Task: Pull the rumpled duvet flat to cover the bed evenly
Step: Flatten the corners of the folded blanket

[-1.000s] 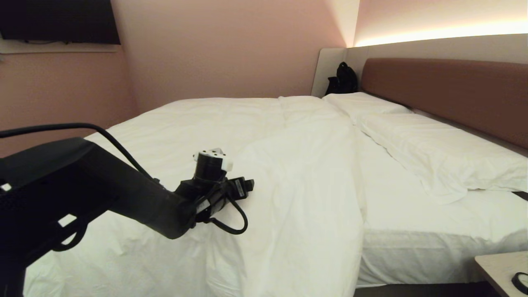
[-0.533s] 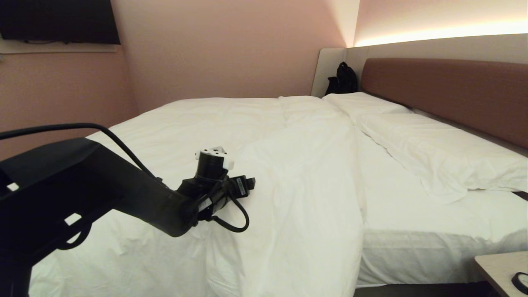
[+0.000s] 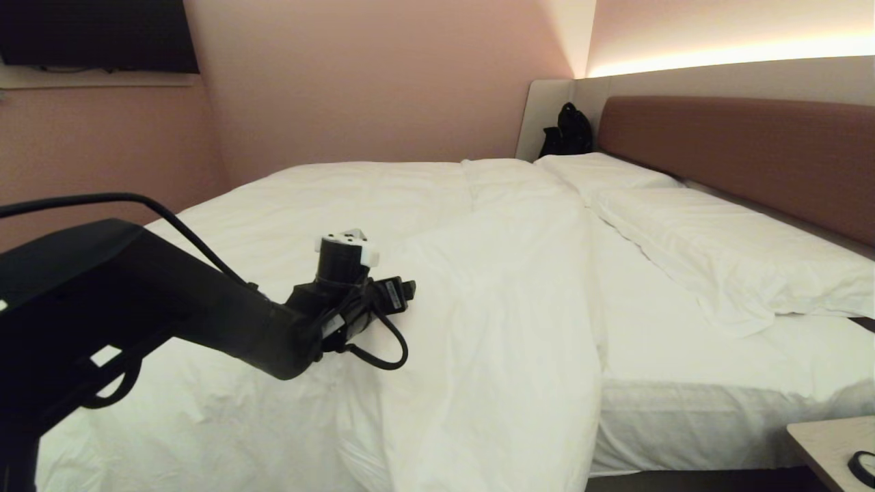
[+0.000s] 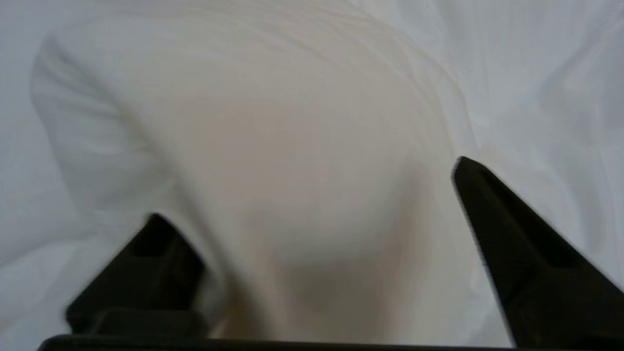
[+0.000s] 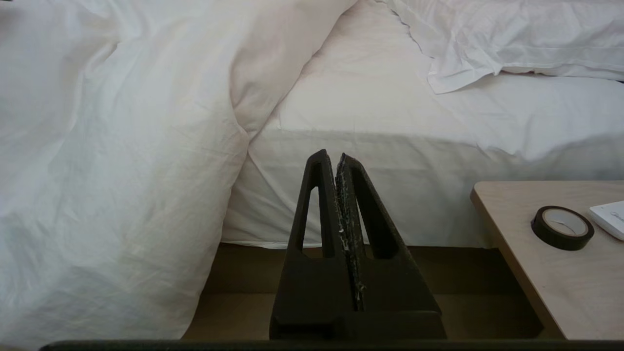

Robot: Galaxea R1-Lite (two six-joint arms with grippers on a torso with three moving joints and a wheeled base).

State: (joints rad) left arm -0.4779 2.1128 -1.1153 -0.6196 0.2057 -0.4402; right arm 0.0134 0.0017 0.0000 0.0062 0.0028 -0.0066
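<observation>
Fingers [image 4: 507,234] of left gripper [image 4: 312,195] spread wide astride raised duvet [image 3: 478,328] fold; right gripper [image 5: 339,158] pressed shut, empty, beside bed [image 5: 390,161].

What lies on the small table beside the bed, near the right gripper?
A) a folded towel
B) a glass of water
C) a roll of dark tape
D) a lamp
C: in the right wrist view a roll of dark tape lies flat on the light wooden table.
</observation>
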